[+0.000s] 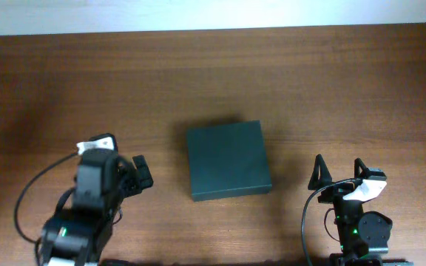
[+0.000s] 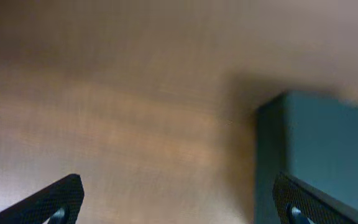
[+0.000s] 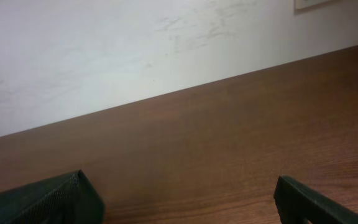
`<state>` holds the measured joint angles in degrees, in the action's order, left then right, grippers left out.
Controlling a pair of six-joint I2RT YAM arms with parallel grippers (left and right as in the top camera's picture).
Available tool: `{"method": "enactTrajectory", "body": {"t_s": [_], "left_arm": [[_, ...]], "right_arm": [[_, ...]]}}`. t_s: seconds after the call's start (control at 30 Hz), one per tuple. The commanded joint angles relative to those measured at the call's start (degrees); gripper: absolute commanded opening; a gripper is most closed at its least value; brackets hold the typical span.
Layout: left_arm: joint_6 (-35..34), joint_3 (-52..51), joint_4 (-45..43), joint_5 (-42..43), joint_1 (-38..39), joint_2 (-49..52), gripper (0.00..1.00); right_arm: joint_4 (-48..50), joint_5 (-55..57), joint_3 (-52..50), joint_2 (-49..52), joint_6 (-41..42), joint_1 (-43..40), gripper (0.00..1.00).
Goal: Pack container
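The container (image 1: 228, 161) is a dark green-black matte rectangular box, lying flat with its lid closed in the middle of the table. My left gripper (image 1: 124, 157) is open and empty, to the left of the box and apart from it. In the left wrist view the gripper (image 2: 179, 205) hangs over bare wood, and the container's left side (image 2: 328, 143) shows at the right, behind my right finger. My right gripper (image 1: 339, 171) is open and empty, to the right of the box near the front edge. The right wrist view shows that gripper (image 3: 182, 202) and a corner of the container behind its left finger.
The brown wooden table (image 1: 213, 81) stretches back to a pale wall (image 3: 135, 50). A black cable (image 1: 32, 188) loops beside the left arm. No other loose objects are in view.
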<state>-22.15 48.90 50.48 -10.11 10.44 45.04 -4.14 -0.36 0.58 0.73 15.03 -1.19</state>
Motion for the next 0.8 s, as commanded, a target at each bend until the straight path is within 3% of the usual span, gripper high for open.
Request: {"method": "enactTrajectory", "body": {"t_s": [0.0, 0.27, 0.77], "left_arm": [[6.97, -0.13, -3.41, -0.11, -0.15, -6.25, 0.99], [17.18, -3.30, -12.94, 8.33, -2.25, -16.15, 0.99], [17.51, -26.64, -47.58, 12.70, -5.70, -38.23, 0.99]], "right_arm": [[-0.37, -0.48, -0.26, -0.55, 0.31, 0.09, 0.99], [-0.37, -0.48, -0.26, -0.55, 0.31, 0.09, 0.99], [-0.37, -0.48, -0.26, -0.55, 0.31, 0.09, 0.99]]}}
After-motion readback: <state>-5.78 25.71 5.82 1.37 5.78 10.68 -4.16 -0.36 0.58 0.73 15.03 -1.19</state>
